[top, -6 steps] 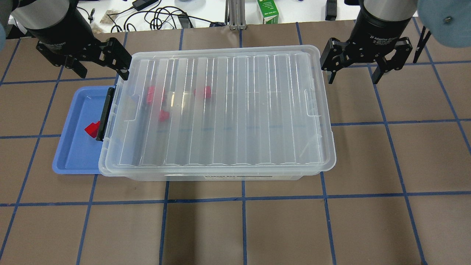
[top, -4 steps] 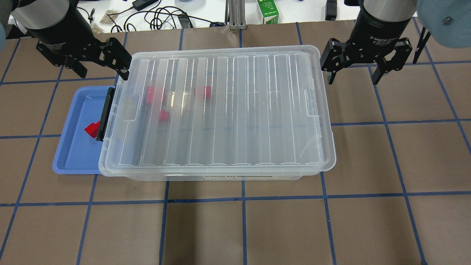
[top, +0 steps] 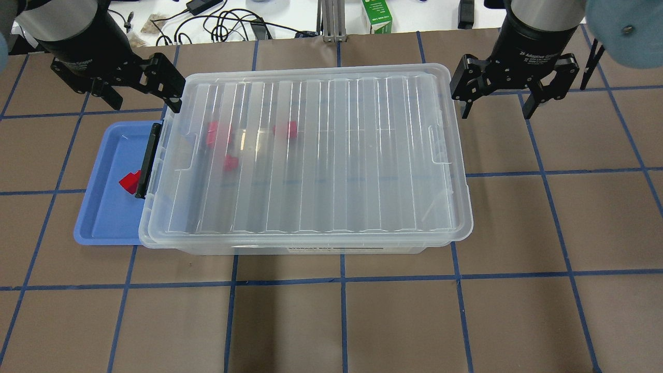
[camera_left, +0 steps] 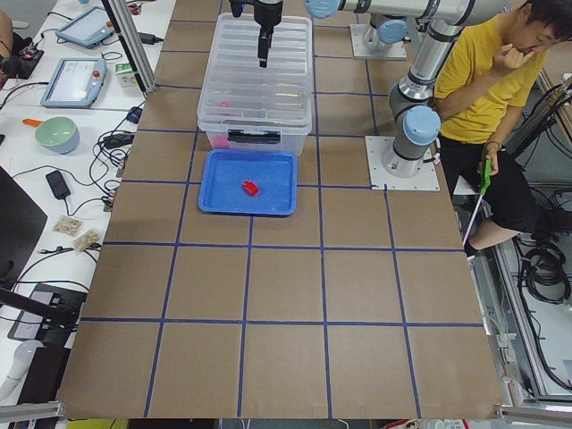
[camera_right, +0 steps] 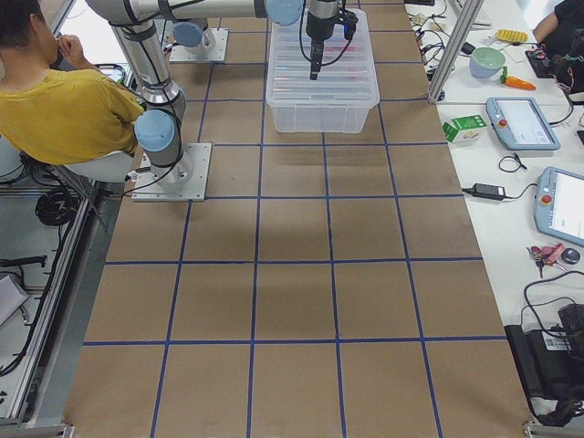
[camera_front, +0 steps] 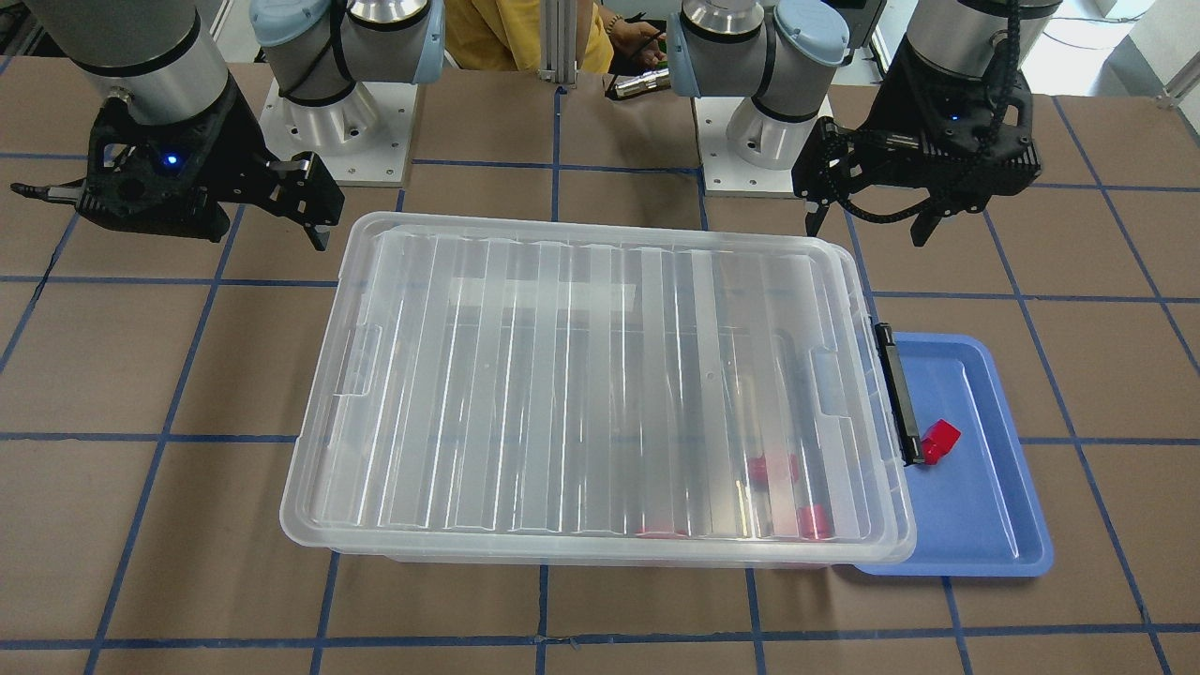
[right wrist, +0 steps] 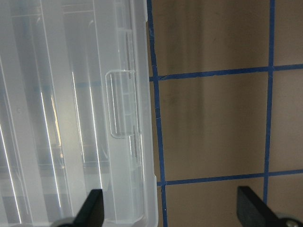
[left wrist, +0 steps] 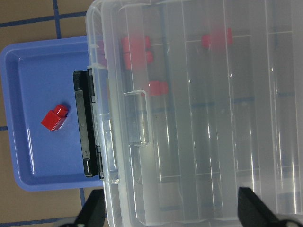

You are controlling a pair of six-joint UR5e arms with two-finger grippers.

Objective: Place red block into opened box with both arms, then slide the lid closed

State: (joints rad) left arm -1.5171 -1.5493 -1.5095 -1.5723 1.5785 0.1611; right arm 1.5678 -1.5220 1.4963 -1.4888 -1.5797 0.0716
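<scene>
So I'm seeing the lid [top: 321, 155] on the box [top: 217, 250], left gripper [top: 142, 98] and right gripper [top: 496, 110] both spread empty, one red block [top: 129, 182] in the blue tray [top: 109, 217].

Lid [top: 311, 155] on box [top: 259, 249], block [top: 129, 182] in tray [top: 103, 217]

On the bench [top: 342, 321] we count one clear box [top: 207, 248], one ribbed lid [top: 336, 155] on it and one blue tray [top: 103, 217]. One red block [top: 129, 182] lies in the tray. Through the lid we make out three more red blocks [top: 286, 129], blurred. Two arms, the left arm [camera_front: 750, 56] and the right arm [camera_front: 347, 47]. Two grippers, the left gripper [top: 142, 98] and the right gripper [top: 497, 106]. One person [camera_left: 487, 80] at the bench's edge.
</scene>
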